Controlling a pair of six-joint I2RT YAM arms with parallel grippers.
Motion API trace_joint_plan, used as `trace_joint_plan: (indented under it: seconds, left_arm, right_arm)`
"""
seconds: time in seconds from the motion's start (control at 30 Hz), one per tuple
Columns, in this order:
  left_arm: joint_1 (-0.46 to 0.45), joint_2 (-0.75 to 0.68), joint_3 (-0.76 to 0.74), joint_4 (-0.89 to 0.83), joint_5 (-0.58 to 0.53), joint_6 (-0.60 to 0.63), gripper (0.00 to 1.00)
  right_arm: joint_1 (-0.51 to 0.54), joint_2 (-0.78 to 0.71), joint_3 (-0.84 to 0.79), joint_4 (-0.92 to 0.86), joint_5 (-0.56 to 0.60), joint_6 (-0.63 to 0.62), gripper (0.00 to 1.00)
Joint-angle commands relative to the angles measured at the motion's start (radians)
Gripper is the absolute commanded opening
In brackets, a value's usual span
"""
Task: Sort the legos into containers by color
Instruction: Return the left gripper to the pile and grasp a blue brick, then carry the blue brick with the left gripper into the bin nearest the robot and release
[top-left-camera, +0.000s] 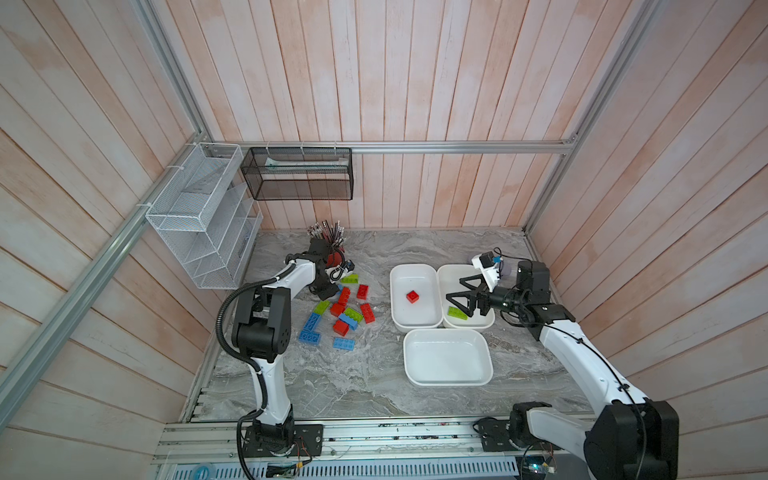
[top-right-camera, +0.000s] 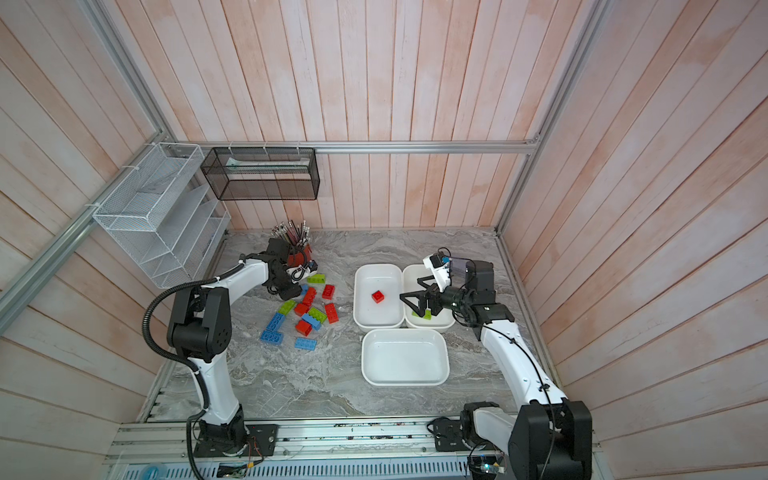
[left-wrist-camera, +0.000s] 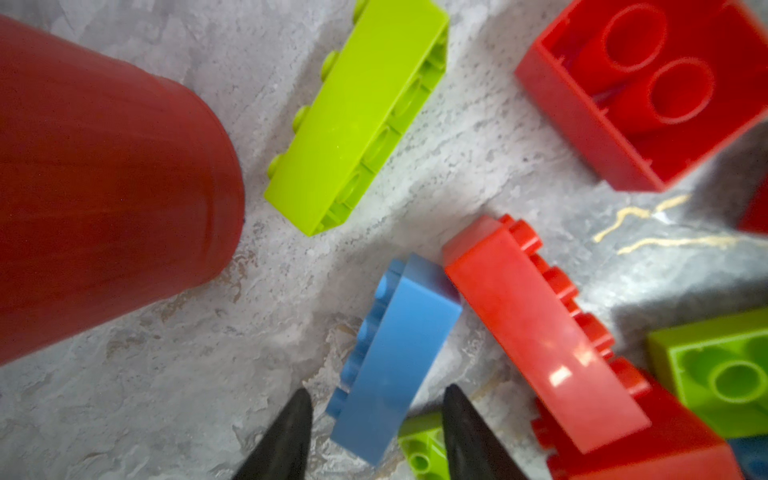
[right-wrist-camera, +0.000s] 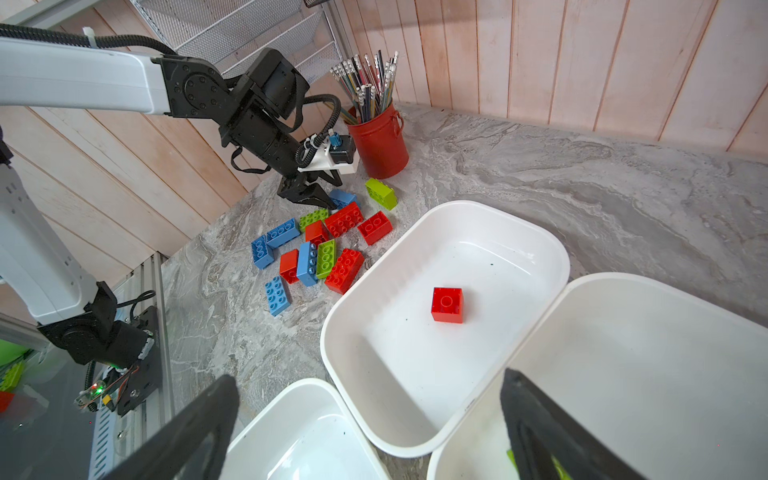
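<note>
A pile of red, lime green and blue legos (top-left-camera: 340, 309) lies on the marble table left of centre. My left gripper (left-wrist-camera: 379, 413) is low over the pile's far end, next to the pencil cup. It is open, and a blue brick (left-wrist-camera: 395, 353) lying on its side sits between its fingers with a gap on each side. Three white containers stand to the right. The far left one (top-left-camera: 413, 269) holds a red brick (top-left-camera: 412, 296). The far right one (top-left-camera: 462, 270) holds a green brick (top-left-camera: 458, 312). The near one (top-left-camera: 446, 357) holds nothing. My right gripper (top-left-camera: 454, 289) hangs open and empty over the far tubs.
A red pencil cup (top-left-camera: 332, 258) full of pencils stands just behind the pile, close to my left gripper. On the left wall hangs a white mesh basket (top-left-camera: 199, 216) and on the back wall a black mesh basket (top-left-camera: 297, 174). Wooden walls close in the table on three sides.
</note>
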Motion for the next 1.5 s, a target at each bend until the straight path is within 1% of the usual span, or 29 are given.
trace_joint_plan:
  seconds: [0.0,0.2,0.3,0.43,0.5,0.53,0.63,0.73,0.87,0.97,1.03,1.1,1.2,1.27,1.33,1.4,1.47]
  left_arm:
    - [0.003,0.029,0.015,0.014,0.03,0.015,0.45]
    - [0.004,0.046,0.023,0.016,0.034,0.02,0.42]
    - [0.004,0.043,0.028,0.014,0.043,0.021,0.34]
    - [0.003,0.031,0.02,0.006,0.067,0.012,0.27]
    - [0.002,0.029,0.028,-0.025,0.072,-0.001,0.21]
    - [0.002,0.023,0.032,-0.033,0.072,-0.011,0.2]
    - [0.001,-0.02,0.062,-0.09,0.07,-0.053,0.2]
    - [-0.006,-0.089,0.089,-0.138,0.096,-0.116,0.2]
    - [-0.006,-0.181,0.127,-0.199,0.077,-0.208,0.21]
    - [-0.024,-0.256,0.142,-0.242,0.076,-0.281,0.22]
    - [-0.069,-0.309,0.139,-0.256,0.087,-0.335,0.23]
    - [-0.148,-0.362,0.119,-0.245,0.118,-0.419,0.25]
    - [-0.277,-0.409,0.074,-0.229,0.131,-0.567,0.25]
    - [-0.36,-0.435,0.037,-0.234,0.12,-0.607,0.25]
    - [-0.451,-0.472,-0.012,-0.193,0.107,-0.647,0.25]
    - [-0.542,-0.497,-0.05,-0.131,0.139,-0.699,0.25]
    - [-0.619,-0.49,-0.067,-0.081,0.138,-0.754,0.25]
  right_arm:
    - [0.005,-0.024,0.004,-0.029,0.008,-0.003,0.98]
    - [0.006,-0.045,0.001,-0.045,0.017,-0.007,0.98]
    - [0.005,-0.052,-0.004,-0.046,0.018,-0.008,0.98]
    - [0.006,-0.057,-0.007,-0.045,0.016,-0.008,0.98]
    - [0.006,-0.061,-0.007,-0.046,0.018,-0.007,0.98]
    - [0.005,-0.061,-0.006,-0.047,0.018,-0.009,0.98]
    - [0.005,-0.062,-0.001,-0.051,0.02,-0.016,0.98]
    - [0.005,-0.058,0.002,-0.05,0.018,-0.022,0.98]
    - [0.0,-0.052,0.013,-0.056,0.015,-0.029,0.98]
    - [-0.008,-0.048,0.018,-0.051,0.021,-0.024,0.98]
    - [-0.012,-0.044,0.024,-0.054,0.037,-0.019,0.98]
    - [-0.029,-0.038,0.028,-0.054,0.05,-0.009,0.98]
    - [-0.053,-0.037,0.033,-0.058,0.07,0.01,0.98]
    - [-0.058,-0.043,0.043,-0.079,0.075,0.003,0.98]
    - [-0.063,-0.05,0.046,-0.093,0.088,-0.003,0.98]
    - [-0.075,-0.055,0.046,-0.102,0.088,-0.004,0.98]
    - [-0.085,-0.061,0.035,-0.093,0.102,0.014,0.98]
